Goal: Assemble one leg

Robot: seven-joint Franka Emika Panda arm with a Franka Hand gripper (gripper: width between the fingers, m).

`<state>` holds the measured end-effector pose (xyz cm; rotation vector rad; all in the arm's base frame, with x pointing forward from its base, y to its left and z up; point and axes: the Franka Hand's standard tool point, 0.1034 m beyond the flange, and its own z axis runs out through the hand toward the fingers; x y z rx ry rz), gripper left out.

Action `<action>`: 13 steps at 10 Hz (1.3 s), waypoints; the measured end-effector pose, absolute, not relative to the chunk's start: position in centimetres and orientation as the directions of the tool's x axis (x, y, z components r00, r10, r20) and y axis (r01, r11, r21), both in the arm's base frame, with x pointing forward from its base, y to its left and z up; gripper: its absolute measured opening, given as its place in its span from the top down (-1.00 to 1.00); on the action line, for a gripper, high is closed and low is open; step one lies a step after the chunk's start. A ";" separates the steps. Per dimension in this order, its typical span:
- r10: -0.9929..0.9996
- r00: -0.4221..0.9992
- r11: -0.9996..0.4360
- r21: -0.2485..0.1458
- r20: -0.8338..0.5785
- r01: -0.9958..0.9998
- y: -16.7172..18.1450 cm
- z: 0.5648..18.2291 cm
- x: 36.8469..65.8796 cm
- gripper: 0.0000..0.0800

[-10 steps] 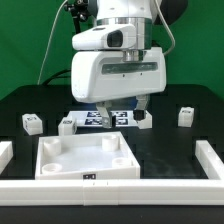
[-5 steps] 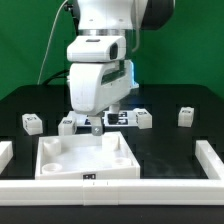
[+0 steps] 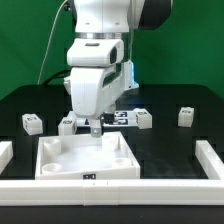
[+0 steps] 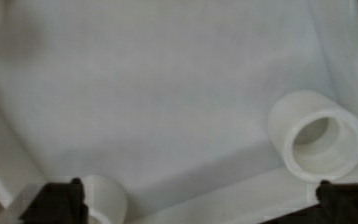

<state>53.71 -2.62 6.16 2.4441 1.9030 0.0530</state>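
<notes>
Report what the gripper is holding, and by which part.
Nothing is held: the gripper is open over the white panel, jaws wide apart with nothing between them.

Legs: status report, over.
Gripper open, empty, above the square panel. Four legs loose on table, none fitted. Sockets in wrist view empty.

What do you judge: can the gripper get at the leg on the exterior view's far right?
Likely yes: that leg stands alone on the black table, open from above, and the gripper looks open over the panel.
</notes>
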 end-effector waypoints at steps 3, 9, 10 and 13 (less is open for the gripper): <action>1.000 -0.002 0.003 0.028 -0.017 1.000 -4.9 5.0 51.8 -0.63; 0.987 -0.161 0.161 0.009 -0.027 0.987 -5.7 4.6 51.0 -0.63; 0.987 -0.159 0.159 0.007 -0.026 0.987 -5.8 4.5 50.8 -0.63; 0.988 -0.154 0.154 -0.003 -0.018 0.988 -6.3 3.3 48.7 -0.63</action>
